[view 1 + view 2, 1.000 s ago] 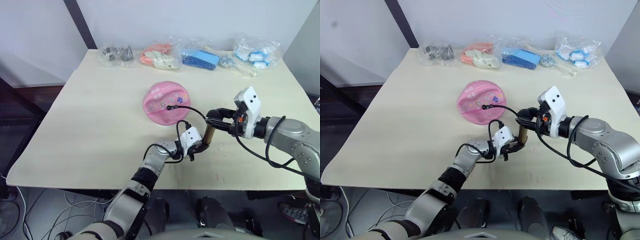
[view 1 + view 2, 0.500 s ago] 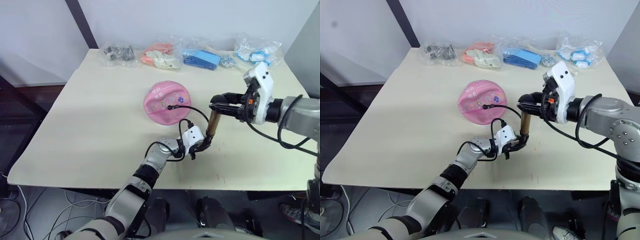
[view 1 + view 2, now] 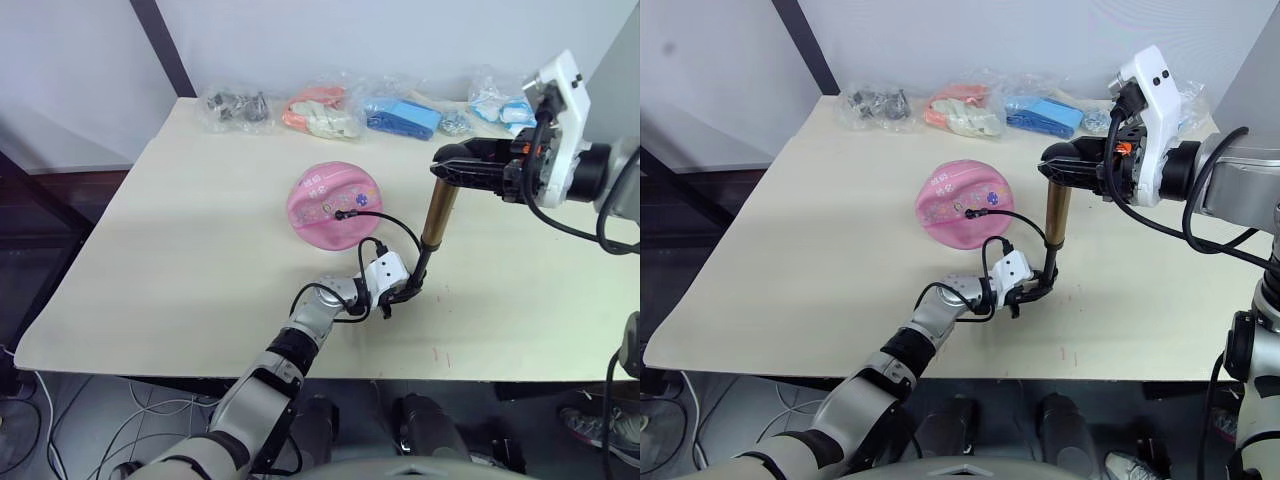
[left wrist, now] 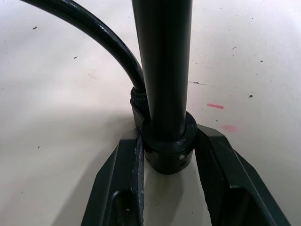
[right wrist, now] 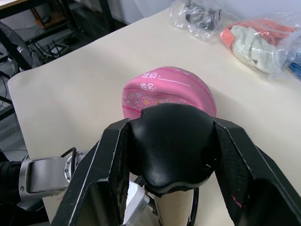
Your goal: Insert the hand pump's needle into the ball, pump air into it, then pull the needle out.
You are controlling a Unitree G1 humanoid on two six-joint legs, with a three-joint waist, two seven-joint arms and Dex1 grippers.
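1. The hand pump [image 3: 437, 213] stands nearly upright near the middle of the bench [image 3: 150, 250], its gold barrel drawn high above the black rod below.
2. The left hand [image 4: 164, 155] sits low on the bench surface, its two fingers clamped on the pump's black base collar.
3. The right hand [image 5: 167, 141] is raised above the bench, its fingers closed around the black T-handle at the pump's top.
4. The ball [image 3: 332, 204], a sagging pink dome, lies just beside the pump on its far left side, well in from every bench edge.
5. The needle [image 3: 341, 214] sits in the ball's near side, the black hose looping back to the pump base.
6. Plastic bags [image 3: 320, 110] line the far edge; the bench's left half and near edge are bare.
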